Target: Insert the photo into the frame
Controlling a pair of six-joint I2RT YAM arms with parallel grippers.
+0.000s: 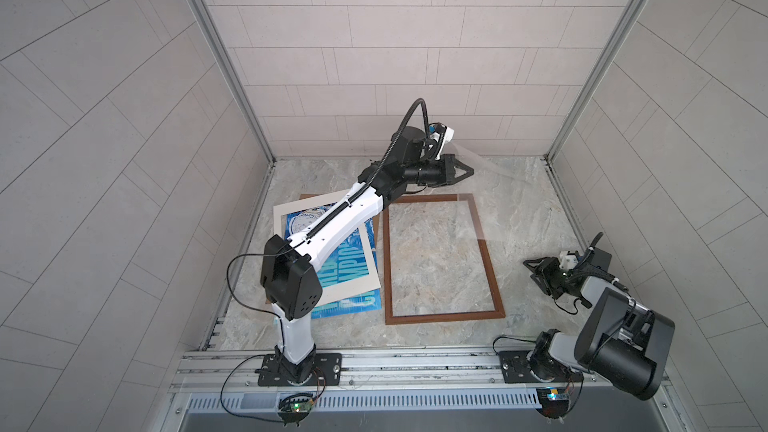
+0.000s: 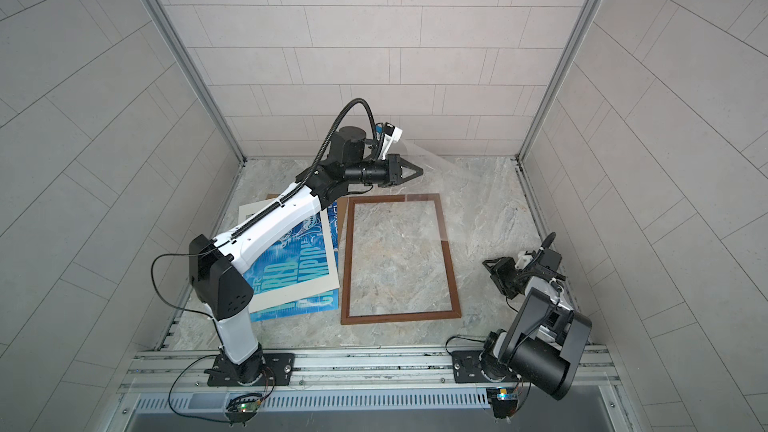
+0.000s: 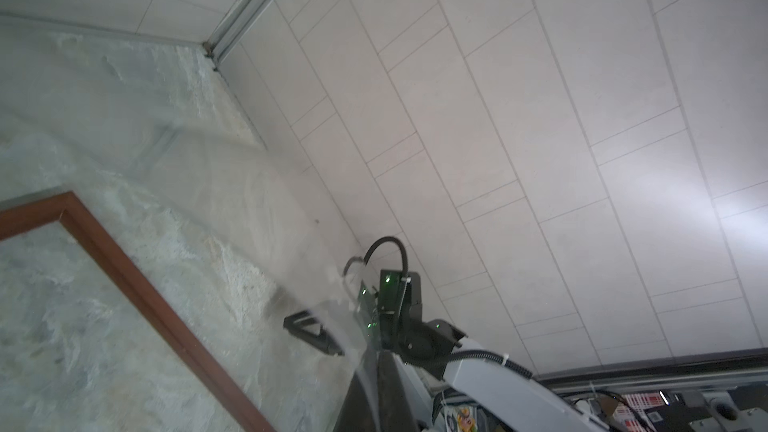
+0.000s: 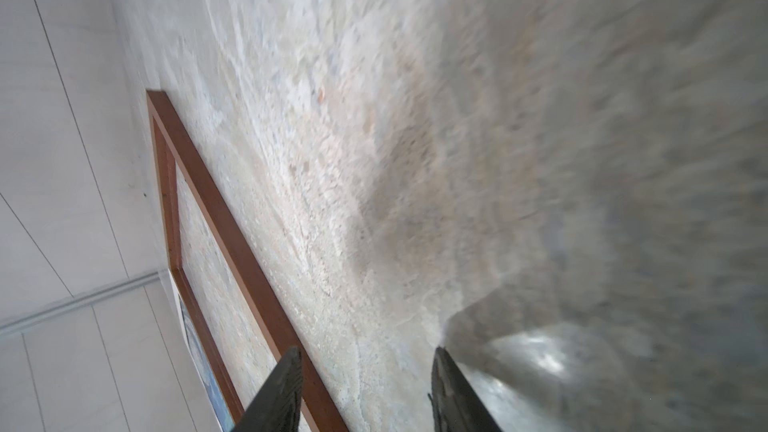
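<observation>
Left gripper [image 1: 469,170], at frame's [image 1: 444,319] twelve o'clock, clamps clear pane [image 1: 486,168]. Right gripper [image 1: 533,274], three o'clock, parted, empty. Photo [image 1: 355,270], nine o'clock.

At nine o'clock of the frame [image 1: 444,318], the left arm [image 1: 332,226] and white mat [image 1: 299,208] hide much of the photo [image 1: 353,268] and most of the backing board [image 2: 342,209]. The clear sheet [image 1: 486,164] in the left gripper [image 1: 471,171] shows only faintly.

Grey marbled tabletop [image 1: 532,209], thin brown wooden frame [image 1: 444,318] lying flat mid-table, blue photo [image 1: 353,306] just left of it, over a brown board [image 2: 342,218]
</observation>
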